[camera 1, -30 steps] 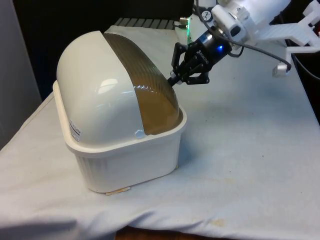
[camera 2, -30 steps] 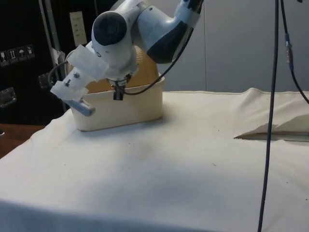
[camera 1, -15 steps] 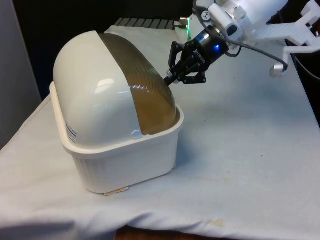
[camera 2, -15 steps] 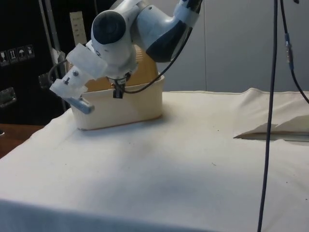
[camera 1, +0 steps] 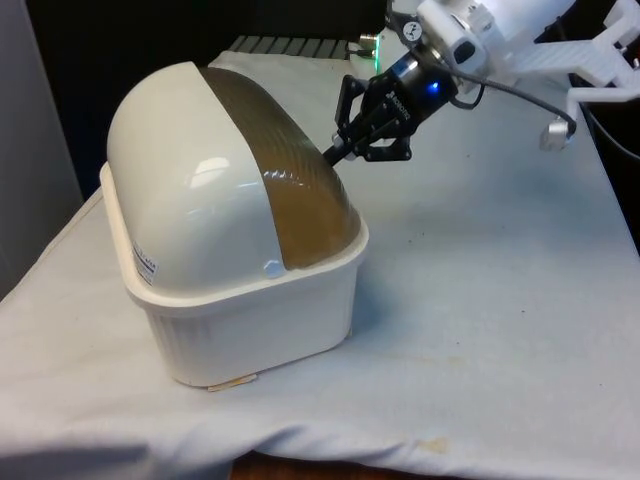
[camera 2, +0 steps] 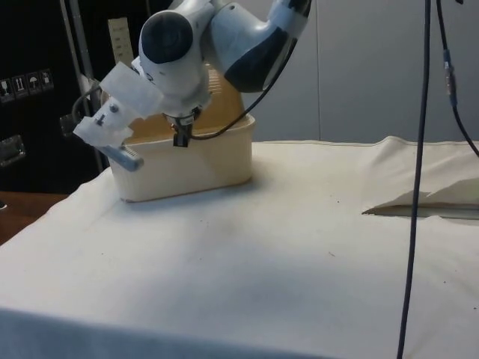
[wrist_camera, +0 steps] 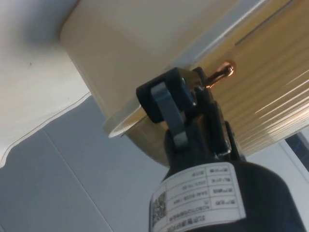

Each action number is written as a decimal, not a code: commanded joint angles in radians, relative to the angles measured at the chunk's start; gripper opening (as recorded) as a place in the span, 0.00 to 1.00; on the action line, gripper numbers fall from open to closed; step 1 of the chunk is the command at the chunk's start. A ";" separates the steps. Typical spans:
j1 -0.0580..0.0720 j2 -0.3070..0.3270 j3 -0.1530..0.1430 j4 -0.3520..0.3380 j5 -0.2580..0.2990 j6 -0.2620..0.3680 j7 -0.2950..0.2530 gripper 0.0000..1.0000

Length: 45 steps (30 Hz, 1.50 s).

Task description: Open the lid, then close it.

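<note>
Cream bread box (camera 1: 250, 330) on the white-clothed surface (camera 1: 500, 330) toward the front view's left, brown ribbed lid (camera 1: 295, 190) rolled down — black end effector (camera 1: 345, 150) at the lid's far edge, fingers pinched together on the small lid handle (wrist_camera: 219, 73).

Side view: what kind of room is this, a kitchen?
Probably a robot lab, not a kitchen. A bread box sits alone on a white-clothed table, with hanging cables and the robot's claw at the lid.

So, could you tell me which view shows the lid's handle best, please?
The wrist view: the handle shows at the gripper's fingertips against the lid. In the front view the gripper covers it; in the side view the arm does.
</note>
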 commanded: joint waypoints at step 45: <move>-0.010 -0.099 -0.061 0.042 -0.006 -0.016 -0.034 0.00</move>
